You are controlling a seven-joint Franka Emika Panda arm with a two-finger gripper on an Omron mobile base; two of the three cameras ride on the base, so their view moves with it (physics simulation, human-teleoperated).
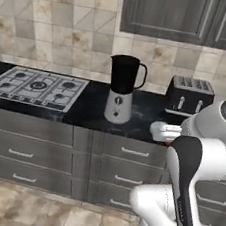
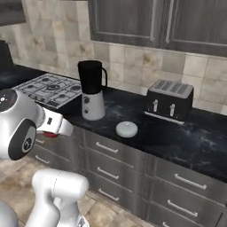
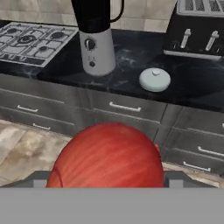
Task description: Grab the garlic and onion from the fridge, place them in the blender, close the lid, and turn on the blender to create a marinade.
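Observation:
A red onion [image 3: 107,155] sits between my gripper's fingers and hides most of them in the hand view; the gripper [image 2: 56,127] is shut on it. It hovers in front of the counter edge, short of the blender. The blender [image 1: 121,88] [image 2: 92,91] [image 3: 97,39] stands upright on the dark counter, a black jug with an uncovered top on a silver base with a round knob. The pale domed lid [image 2: 127,129] [image 3: 155,79] lies on the counter to the blender's right. The garlic and the fridge are out of view.
A black two-lever toaster [image 1: 189,96] [image 2: 170,100] stands at the back right of the counter [image 2: 133,111]. A gas hob [image 1: 38,86] [image 2: 48,88] lies left of the blender. Grey drawers [image 3: 127,107] run below the counter, and dark wall cabinets [image 1: 168,14] hang above.

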